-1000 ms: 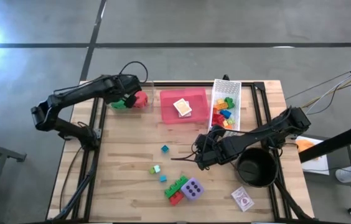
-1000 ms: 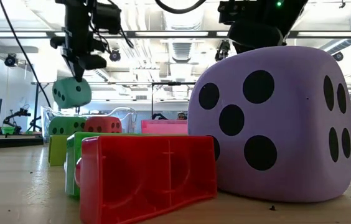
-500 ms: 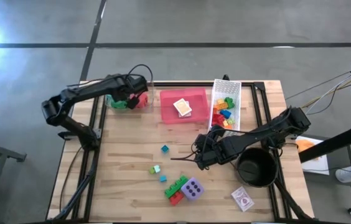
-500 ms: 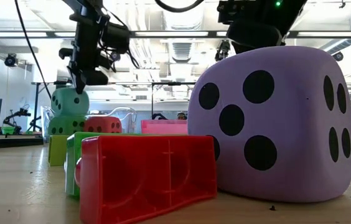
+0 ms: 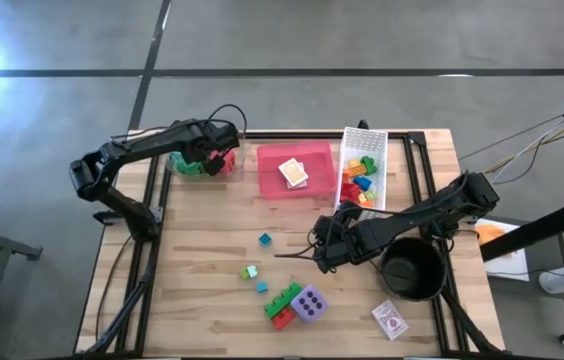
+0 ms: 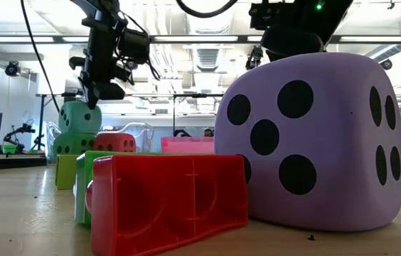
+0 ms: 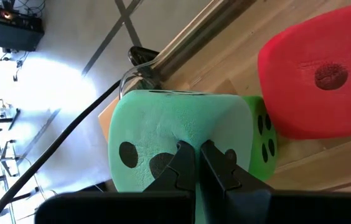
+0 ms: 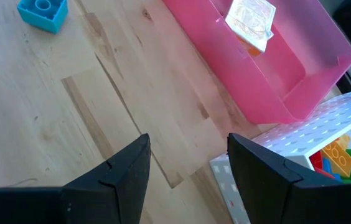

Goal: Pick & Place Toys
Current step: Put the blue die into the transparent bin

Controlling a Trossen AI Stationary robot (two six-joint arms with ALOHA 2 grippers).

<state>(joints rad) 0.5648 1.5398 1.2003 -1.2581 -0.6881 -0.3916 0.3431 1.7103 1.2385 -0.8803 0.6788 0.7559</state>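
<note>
Left gripper pinched shut on teal die: soft, light, dents under fingers; grab a fold. Right gripper apart, empty.

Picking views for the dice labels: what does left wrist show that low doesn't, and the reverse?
Left wrist only: the left gripper shut, fingertips pinching the teal die's soft face; the green die just beyond it, touching the red die; a clear container's rim.

Low only: the purple die up close, a red brick and green brick in front of it, the pink bin farther back.

Both: the teal, green and red dice together at the left arm's end of the table.
</note>
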